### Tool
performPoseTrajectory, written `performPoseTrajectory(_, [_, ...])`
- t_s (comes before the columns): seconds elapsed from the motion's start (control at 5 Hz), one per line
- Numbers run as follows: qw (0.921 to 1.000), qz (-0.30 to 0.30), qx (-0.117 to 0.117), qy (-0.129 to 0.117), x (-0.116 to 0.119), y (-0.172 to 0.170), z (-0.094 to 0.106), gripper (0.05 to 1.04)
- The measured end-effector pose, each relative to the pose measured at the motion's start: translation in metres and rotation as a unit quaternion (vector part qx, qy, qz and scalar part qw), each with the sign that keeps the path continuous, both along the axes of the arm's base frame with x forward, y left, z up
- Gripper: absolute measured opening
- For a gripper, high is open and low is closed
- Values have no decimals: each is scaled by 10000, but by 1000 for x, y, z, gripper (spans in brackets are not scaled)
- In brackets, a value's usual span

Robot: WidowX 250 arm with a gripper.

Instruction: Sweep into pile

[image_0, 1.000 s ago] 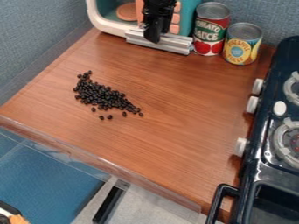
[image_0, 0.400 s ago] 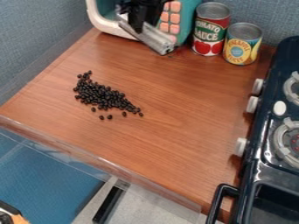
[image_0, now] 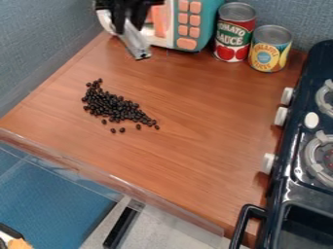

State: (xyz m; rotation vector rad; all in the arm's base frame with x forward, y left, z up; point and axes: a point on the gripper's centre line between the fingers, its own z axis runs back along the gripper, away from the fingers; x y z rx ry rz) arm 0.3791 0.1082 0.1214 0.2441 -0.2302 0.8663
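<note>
Gripping a silver bar in the black gripper, seemingly closed on its upper part, before the left portion of the toy microwave; held there probably to leave a long edge free for scraping. Look farther out in front of the microwave, toward its left, for the black beans, strewn in a slanting drift with strays, so needing gentle inward pushes. Leave the red can and yellow can right of the microwave, likely clear of any sweep.
</note>
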Motion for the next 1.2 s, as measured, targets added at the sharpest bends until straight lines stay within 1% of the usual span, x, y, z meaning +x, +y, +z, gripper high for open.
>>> performPoseTrajectory(0.2, [9978, -617, 225, -32, -5, 13, 4, 333])
performPoseTrajectory(0.4, [9905, -1305, 438, 48, -17, 24, 7, 333])
performPoseTrajectory(0.6, [9783, -1995, 562, 71, -26, 29, 4, 333])
performPoseTrajectory(0.8, [9666, -2499, 521, 230, -33, 39, 0, 333])
performPoseTrajectory(1.0, [9618, -2644, 642, 313, -37, 49, -4, 333])
performPoseTrajectory(1.2, [9543, -2776, 1047, 364, -37, 59, -6, 333])
